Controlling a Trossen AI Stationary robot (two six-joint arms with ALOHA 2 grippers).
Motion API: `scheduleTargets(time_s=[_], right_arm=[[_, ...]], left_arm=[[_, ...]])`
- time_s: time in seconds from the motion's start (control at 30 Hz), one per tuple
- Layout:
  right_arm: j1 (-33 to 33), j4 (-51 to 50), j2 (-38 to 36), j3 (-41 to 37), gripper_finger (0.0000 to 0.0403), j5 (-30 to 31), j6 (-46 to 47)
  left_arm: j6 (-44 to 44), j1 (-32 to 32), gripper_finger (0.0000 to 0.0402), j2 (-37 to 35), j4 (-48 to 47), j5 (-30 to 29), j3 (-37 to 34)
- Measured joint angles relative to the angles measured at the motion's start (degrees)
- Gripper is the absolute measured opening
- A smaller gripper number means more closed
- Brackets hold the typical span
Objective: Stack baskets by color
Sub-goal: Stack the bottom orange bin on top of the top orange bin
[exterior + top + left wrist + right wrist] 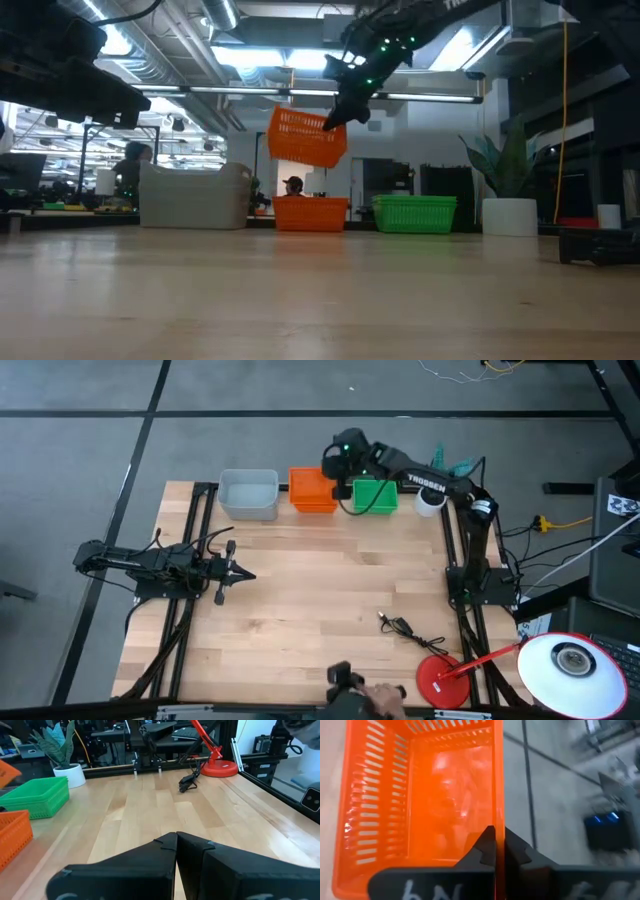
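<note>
My right gripper [335, 118] is shut on an orange basket [307, 135] and holds it in the air at the table's far side. Below it a second orange basket [311, 213] stands on the table, between a grey-white basket [249, 493] to its left and a green basket [375, 495] to its right. From above, the two orange baskets overlap. My left gripper [235, 573] is shut and holds nothing, level above the table's left half. My right gripper pinches one long side wall of the orange basket at its rim [499, 827]. One finger [482, 845] is inside the basket and the other outside. The fingers slant down from above. The basket hangs tilted, clear of the table and of the basket below.
A white pot with a plant [430, 500] stands to the right of the green basket. A red lamp base [440, 680] and a black cable [400, 627] lie at the near right. A dark object [345, 682] sits at the near edge. Bare wood [320, 590] fills the middle.
</note>
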Motion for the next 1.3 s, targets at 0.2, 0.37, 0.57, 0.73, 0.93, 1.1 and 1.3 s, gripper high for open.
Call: scheduleTargets(time_s=[0.2,0.37,0.57,0.73,0.93,1.1,1.3], right_arm=[[-6.3,2.2,2.0,0.1,0.0,-13.8,1.4],[-11.1,2.1,5.1,0.0,0.0,-20.9,5.9],[-11.6,2.0,7.2,0.0,0.0,-23.3,6.4],[-11.5,1.6,9.3,0.0,0.0,-23.3,6.4],[-11.4,0.2,10.0,0.0,0.0,-20.9,6.4],[-11.3,0.4,10.1,0.0,0.0014,-20.8,6.9],[-11.3,0.1,10.1,0.0,0.0064,-20.8,7.7]], left_arm=[[0.0,0.0,0.0,0.0,0.0,0.0,0.0],[0.0,0.0,0.0,0.0,0.0,0.0,0.0],[0.0,0.0,0.0,0.0,0.0,0.0,0.0],[0.0,0.0,0.0,0.0,0.0,0.0,0.0],[0.0,0.0,0.0,0.0,0.0,0.0,0.0],[0.0,0.0,0.0,0.0,0.0,0.0,0.0],[0.0,0.0,0.0,0.0,0.0,0.0,0.0]])
